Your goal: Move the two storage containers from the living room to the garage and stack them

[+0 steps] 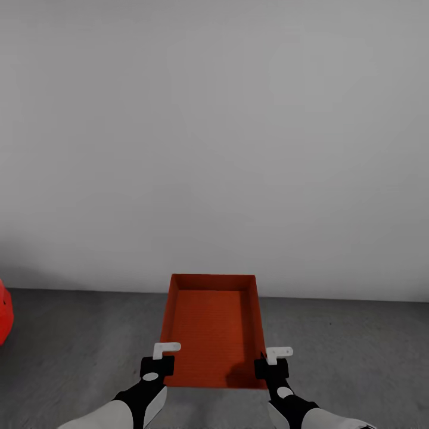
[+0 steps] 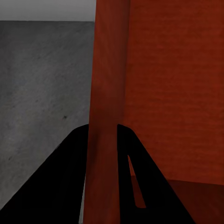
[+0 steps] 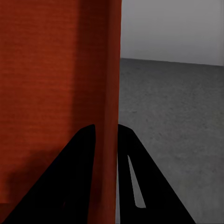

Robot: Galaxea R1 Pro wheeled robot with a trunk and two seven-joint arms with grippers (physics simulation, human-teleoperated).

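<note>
One red-orange storage container [image 1: 214, 325], open-topped and empty, hangs level in front of me over the dark grey garage floor [image 1: 357, 357]. My left gripper [image 1: 161, 357] is shut on its left wall near the near corner, and my right gripper [image 1: 271, 360] is shut on its right wall. In the left wrist view the thin red wall [image 2: 107, 70] runs between the black fingers of the left gripper [image 2: 102, 135]. The right wrist view shows that wall [image 3: 105, 70] pinched the same way by the right gripper [image 3: 106, 133]. The second container is out of view.
A plain light grey wall [image 1: 214, 149] stands close ahead and meets the floor just beyond the container. A piece of the red car [image 1: 5, 313] pokes in at the left edge. Bare concrete lies on both sides of the container.
</note>
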